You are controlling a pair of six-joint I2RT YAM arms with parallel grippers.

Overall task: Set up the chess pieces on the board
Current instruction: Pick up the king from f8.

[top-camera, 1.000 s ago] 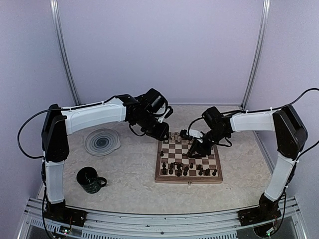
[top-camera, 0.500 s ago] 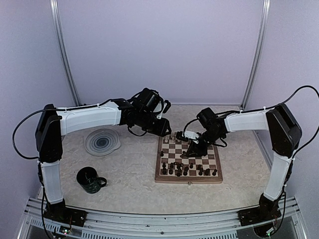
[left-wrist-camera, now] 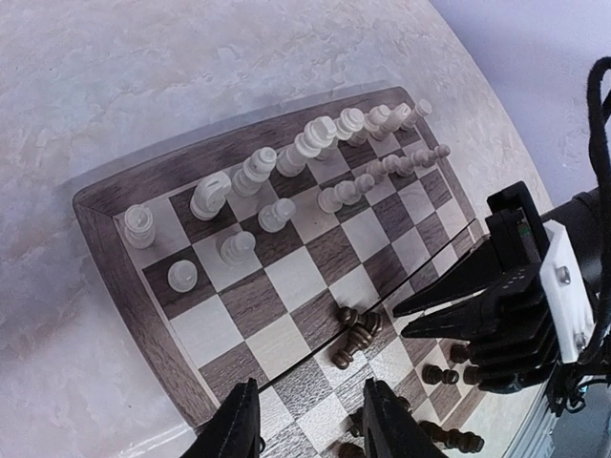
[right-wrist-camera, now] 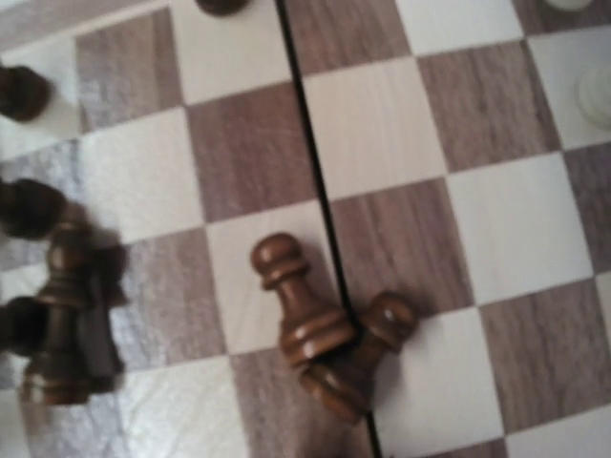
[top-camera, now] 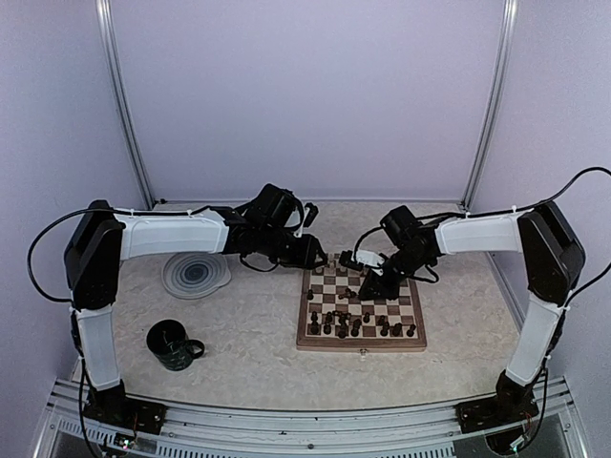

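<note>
Pale surface [top-camera: 248,334] holds the board [top-camera: 361,345] right of middle, where the open right gripper [top-camera: 368,291] hangs over 2 fallen dark pawns [right-wrist-camera: 325,334] and should next grab 1; the left gripper [top-camera: 320,256] is open too.

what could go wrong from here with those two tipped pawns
The two fallen pawns lie touching across the seam, so the right gripper may grab both or roll one away. Standing dark pieces close beside them could get knocked. The left gripper hangs by the same board, so the arms might clash.
</note>
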